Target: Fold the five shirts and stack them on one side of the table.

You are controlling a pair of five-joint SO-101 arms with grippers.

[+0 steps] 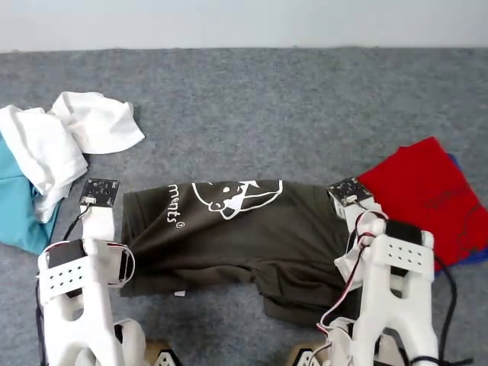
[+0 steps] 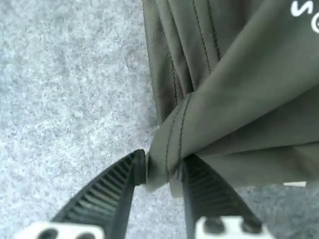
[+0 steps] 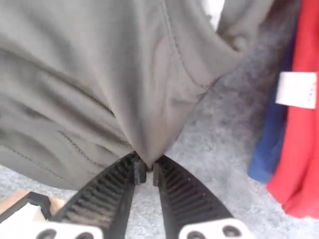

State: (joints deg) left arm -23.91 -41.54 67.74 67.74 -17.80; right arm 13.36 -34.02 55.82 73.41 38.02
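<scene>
Folding the olive shirt [image 1: 229,236], seemingly; left tool [image 2: 162,169] part open around its hem, right tool [image 3: 144,168] clamped on it, cloth ahead of both; next probably needs an outward pull by the right tool alone.

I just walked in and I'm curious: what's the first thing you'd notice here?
The big dark green shirt with a white drawing, spread in the middle of the grey table, grabs the eye first. The left claw is partly open around one end and the right claw pinches the other. A bright red shirt lies at the right arm's side, a crumpled white shirt at the left arm's.
</scene>
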